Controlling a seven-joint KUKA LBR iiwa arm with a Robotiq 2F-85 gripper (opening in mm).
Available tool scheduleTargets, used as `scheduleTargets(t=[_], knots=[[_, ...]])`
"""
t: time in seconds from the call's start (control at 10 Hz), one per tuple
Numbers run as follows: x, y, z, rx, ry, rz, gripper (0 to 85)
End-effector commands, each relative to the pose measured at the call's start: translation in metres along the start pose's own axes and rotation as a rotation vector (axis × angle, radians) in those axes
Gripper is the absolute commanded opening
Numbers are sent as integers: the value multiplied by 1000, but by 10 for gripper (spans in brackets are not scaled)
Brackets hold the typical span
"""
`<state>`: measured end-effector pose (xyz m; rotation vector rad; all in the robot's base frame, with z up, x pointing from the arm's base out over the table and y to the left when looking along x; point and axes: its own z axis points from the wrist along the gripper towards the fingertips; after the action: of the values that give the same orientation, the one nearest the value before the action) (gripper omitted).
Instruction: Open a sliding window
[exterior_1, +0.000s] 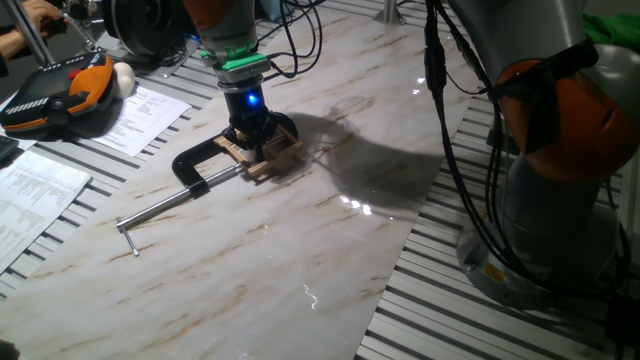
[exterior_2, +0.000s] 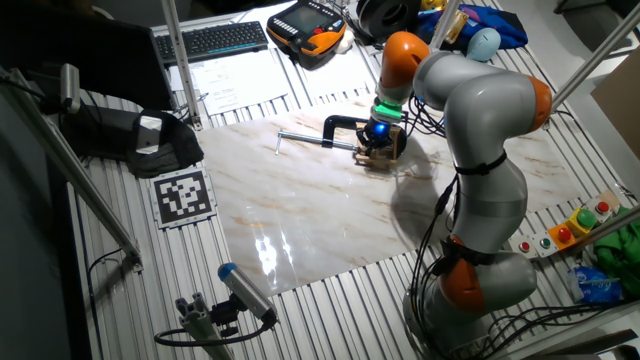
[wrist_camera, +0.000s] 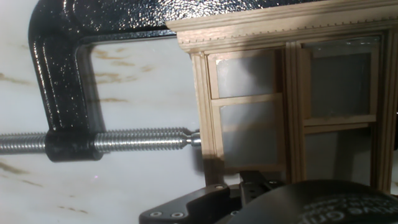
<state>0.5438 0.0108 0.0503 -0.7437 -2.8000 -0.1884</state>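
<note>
Nearest your hand camera, the dark underside of the pincer (wrist_camera: 261, 202) fills the lower edge, right against the bottom rail of the sliding window (wrist_camera: 292, 99). That light wooden frame lies flat on the marble table (exterior_1: 300, 250), its panes showing the pale surface beneath. A black C-clamp (wrist_camera: 62, 81) grips the frame's side, its threaded steel screw (wrist_camera: 118, 140) butting against the wood. From one fixed view, you see the arm reach straight down, wrist vertical, a blue light glowing above the pincer (exterior_1: 252, 135) set on the window (exterior_1: 268, 155). From the other fixed view, the arm (exterior_2: 470, 130) arches over from its base. Whether the fingers are closed on the frame, you cannot tell.
</note>
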Motion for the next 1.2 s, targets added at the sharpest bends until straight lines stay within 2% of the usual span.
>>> scheduleTargets(t=[0.0, 0.6, 1.1], knots=[[0, 0, 0, 1, 0, 0, 0], [1, 0, 1, -6, 4, 6, 0], [-1, 1, -1, -2, -7, 6, 0]])
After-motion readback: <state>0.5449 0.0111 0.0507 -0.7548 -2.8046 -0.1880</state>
